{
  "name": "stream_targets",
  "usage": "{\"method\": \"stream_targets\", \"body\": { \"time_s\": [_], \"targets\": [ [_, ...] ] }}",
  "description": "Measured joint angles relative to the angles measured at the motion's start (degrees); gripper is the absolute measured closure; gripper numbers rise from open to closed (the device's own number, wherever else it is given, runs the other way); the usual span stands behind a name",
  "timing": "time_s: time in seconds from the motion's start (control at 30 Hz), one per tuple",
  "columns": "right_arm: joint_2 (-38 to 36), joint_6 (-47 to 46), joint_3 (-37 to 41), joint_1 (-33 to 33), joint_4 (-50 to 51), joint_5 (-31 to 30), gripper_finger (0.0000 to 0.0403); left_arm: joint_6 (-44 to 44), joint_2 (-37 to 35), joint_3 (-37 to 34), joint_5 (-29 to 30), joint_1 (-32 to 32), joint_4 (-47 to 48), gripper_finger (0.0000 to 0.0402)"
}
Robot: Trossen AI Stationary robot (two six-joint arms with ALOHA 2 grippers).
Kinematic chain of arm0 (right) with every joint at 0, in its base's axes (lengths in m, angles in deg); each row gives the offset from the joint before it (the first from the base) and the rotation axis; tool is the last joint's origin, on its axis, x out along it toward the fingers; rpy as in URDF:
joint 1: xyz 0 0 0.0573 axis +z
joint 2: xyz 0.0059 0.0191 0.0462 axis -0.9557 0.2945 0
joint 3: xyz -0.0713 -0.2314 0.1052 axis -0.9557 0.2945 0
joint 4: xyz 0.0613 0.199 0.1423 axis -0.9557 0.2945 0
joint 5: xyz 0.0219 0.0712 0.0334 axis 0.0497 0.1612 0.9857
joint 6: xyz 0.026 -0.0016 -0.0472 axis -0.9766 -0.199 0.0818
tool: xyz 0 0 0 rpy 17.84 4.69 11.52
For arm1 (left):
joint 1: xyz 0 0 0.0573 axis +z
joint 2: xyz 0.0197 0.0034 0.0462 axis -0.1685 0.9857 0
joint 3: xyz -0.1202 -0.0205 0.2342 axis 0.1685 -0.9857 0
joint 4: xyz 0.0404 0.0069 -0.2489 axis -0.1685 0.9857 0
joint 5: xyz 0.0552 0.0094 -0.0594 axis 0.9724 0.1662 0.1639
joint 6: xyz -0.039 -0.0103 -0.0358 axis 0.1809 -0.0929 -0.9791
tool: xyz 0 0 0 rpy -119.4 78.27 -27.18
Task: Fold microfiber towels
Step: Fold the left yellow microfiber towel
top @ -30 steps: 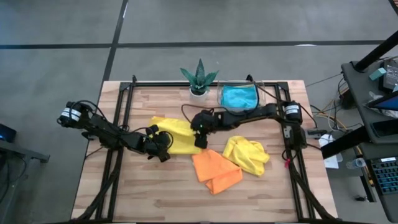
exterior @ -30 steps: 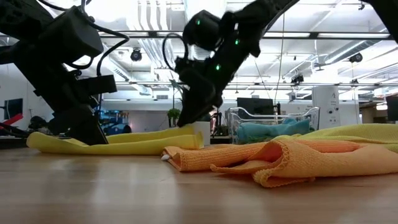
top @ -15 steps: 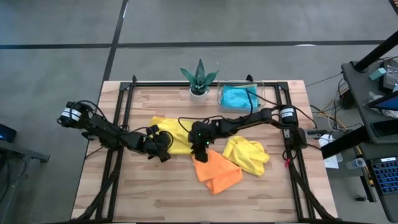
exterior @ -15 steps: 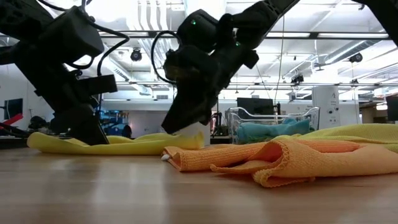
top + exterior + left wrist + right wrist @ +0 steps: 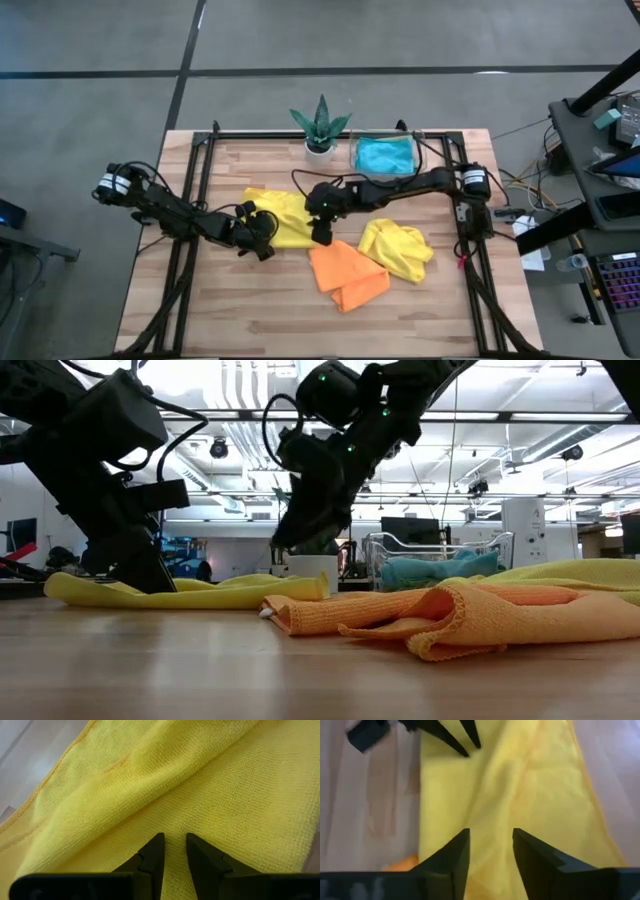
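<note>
The left gripper [image 5: 262, 236] rests low on the near-left part of the spread yellow towel [image 5: 287, 218], its fingers [image 5: 152, 856] nearly together with only a narrow slot showing cloth between them; whether any fabric is actually pinched cannot be told. The right gripper [image 5: 322, 229] hangs just above the same towel's opposite edge, jaws apart and holding nothing (the low view shows it clear of the cloth). Risks, as judged: if the right claw descends and closes at its present spot, it may catch the orange towel [image 5: 346, 273], whose corner lies just beside and below it, and drag both. A shallow bite could take one layer only, leaving a skewed fold. If the left claw's hold is weak, the towel will slide instead of tensioning. The crumpled second yellow towel [image 5: 397, 247] lies near, to the right claw's far side; the blue towel [image 5: 385, 155] sits in the clear tray [image 5: 422, 140], well apart.
</note>
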Motion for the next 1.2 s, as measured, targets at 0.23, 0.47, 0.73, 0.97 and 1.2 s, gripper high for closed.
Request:
{"method": "stream_targets", "body": {
  "time_s": [0.23,0.47,0.73,0.97,1.2],
  "targets": [
    [1.96,-1.79,2.85,-0.03,-6.45,0.6,0.0205,0.0,0.0,-0.02,0.04,0.0,-0.23,0.0334],
    [5.62,-2.84,3.07,0.08,-8.53,0.19,0.0204,0.04,-0.02,-0.28,0.06,-0.04,-0.91,0.0334],
    [5.63,-1.48,3.01,0.47,-10.19,0.08,0.0268,0.04,-0.04,-0.7,0.13,-0.04,-1.68,0.0334],
    [5.34,1.06,2.9,0.74,-10.99,0.19,0.0363,0.04,-0.04,-0.79,0.17,-0.03,-1.76,0.0334],
    [4.86,3.84,1.55,0.74,-9.79,0.17,0.0393,0.04,-0.04,-0.85,0.22,-0.02,-1.76,0.0334]
  ]
}}
